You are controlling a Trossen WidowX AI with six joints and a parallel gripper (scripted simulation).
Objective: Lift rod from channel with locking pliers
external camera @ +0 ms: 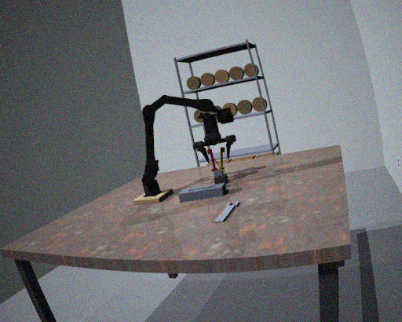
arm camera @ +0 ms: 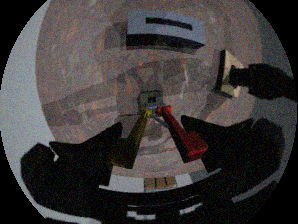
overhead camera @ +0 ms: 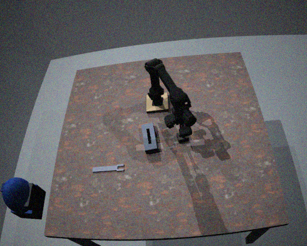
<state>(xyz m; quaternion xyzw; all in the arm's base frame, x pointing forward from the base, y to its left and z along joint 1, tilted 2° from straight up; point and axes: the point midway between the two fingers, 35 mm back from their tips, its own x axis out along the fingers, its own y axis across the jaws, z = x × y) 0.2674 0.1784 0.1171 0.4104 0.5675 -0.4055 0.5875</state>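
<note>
Red and yellow handles, one pair of pliers [external camera: 217, 162] [arm camera: 159, 120], upright in the holster [external camera: 221, 178] [arm camera: 150, 96].

Gripper [external camera: 217, 160] [arm camera: 152, 121]: pointed down over the pliers, fingers spread wide on either side of the handles, pinching nothing. Grey channel block [overhead camera: 150, 147] [external camera: 202, 193] [arm camera: 167, 37]: on the table [overhead camera: 169, 198] [external camera: 175, 243] [arm camera: 75, 65], beside the holster, slot upward; rod not distinguishable.

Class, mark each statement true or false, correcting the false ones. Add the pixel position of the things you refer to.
1. The pincer [external camera: 218, 159] [arm camera: 152, 121] is open. True.
2. The pliers' handles are both green. False: one is red [external camera: 211, 160] [arm camera: 186, 137], the other yellow [external camera: 222, 159] [arm camera: 132, 142].
3. The slotted block [overhead camera: 153, 138] [external camera: 202, 193] [arm camera: 165, 40] rests on the table [overhead camera: 169, 195] [external camera: 175, 239]. True.
4. The flat forked tool [overhead camera: 105, 169] [external camera: 226, 213] lies inside the block's slot. False: it lies on the table, apart from the block.
</note>
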